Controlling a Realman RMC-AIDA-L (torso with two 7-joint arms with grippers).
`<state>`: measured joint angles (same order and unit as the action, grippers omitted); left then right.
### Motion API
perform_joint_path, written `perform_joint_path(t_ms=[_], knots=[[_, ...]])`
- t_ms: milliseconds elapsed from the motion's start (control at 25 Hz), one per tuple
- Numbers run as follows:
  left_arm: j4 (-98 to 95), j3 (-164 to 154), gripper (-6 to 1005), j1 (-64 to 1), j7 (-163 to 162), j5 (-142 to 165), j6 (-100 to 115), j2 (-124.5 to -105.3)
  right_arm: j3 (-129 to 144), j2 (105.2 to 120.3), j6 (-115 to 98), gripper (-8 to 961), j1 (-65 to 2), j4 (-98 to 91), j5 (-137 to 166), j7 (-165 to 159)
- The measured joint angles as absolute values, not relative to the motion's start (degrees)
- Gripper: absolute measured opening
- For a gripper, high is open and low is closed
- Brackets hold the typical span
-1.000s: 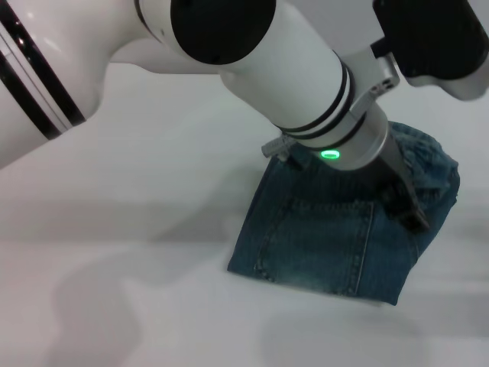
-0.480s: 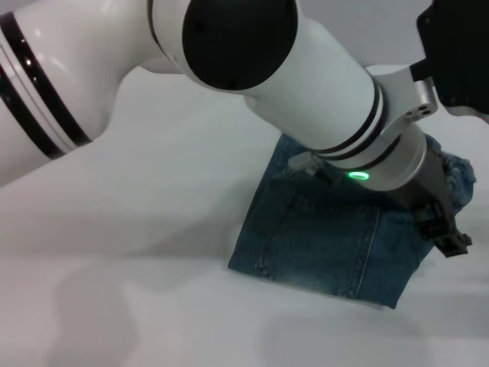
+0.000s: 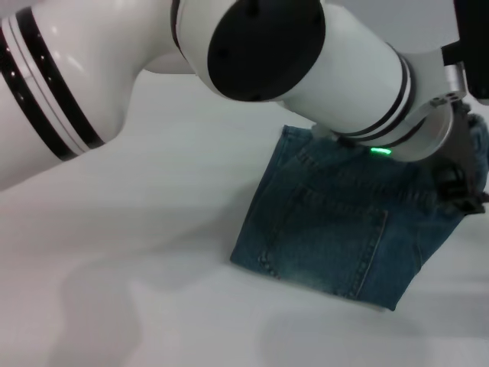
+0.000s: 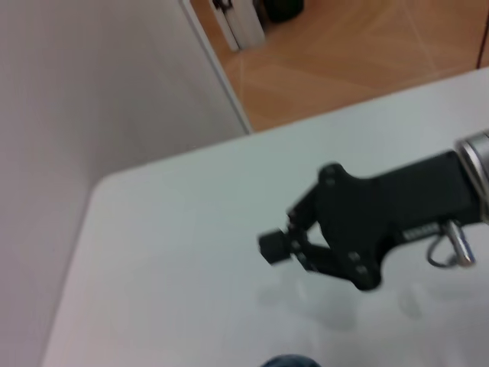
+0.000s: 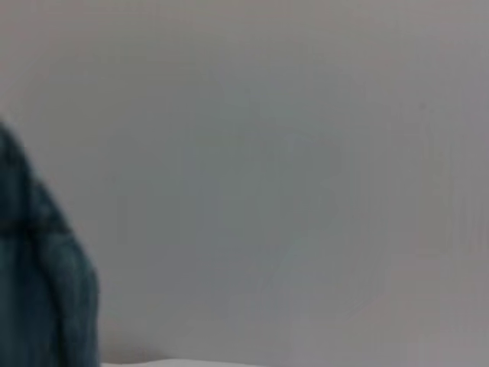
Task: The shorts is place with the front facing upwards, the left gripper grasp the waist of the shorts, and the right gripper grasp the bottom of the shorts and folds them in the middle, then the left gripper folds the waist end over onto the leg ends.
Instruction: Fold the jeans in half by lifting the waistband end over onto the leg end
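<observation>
- The shorts are lying on the white surface as a compact folded bundle, right of centre in the head view, with a patch pocket facing up and a straight stitched edge running along the near side.
- Judging by that shape, the fold down the middle is looking done, and the left tool is moving over at the shorts.
- The left tool is moving at the far right edge of the bundle, under the thick silver-white arm with its green light; I cannot tell whether it is gripping the denim or how far apart its fingers are standing.
- The right tool is showing in the left wrist view, hanging above bare surface with nothing between its fingers, which are looking nearly closed.
- The big arm is hiding the bundle's far edge and the gathered waistband; the right wrist view is giving only a sliver of denim.
</observation>
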<state>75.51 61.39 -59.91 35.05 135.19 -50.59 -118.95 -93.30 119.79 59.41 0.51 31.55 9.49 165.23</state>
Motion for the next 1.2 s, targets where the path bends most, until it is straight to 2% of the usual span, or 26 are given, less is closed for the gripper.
perform_joint_path(t_ms=[320,600,920,1200], knots=[[75.77,59.69,850,-58.30,36.53,136.69,-42.41,-118.89,-93.13,119.79,59.41,-1,0.82,31.58,9.38,165.23],[78.63,57.17,850,-52.80,37.35,141.09,-31.56,-118.81,-92.82,119.79,59.52,-1,0.83,31.59,9.40,165.23],[78.28,55.43,850,-51.41,37.43,143.14,-27.88,-118.78,-92.15,119.79,59.58,0,0.68,31.55,9.24,165.18],[74.83,56.74,850,-55.38,34.01,141.95,-35.79,-118.93,-91.60,119.80,59.61,0,0.62,31.53,9.22,165.16]])
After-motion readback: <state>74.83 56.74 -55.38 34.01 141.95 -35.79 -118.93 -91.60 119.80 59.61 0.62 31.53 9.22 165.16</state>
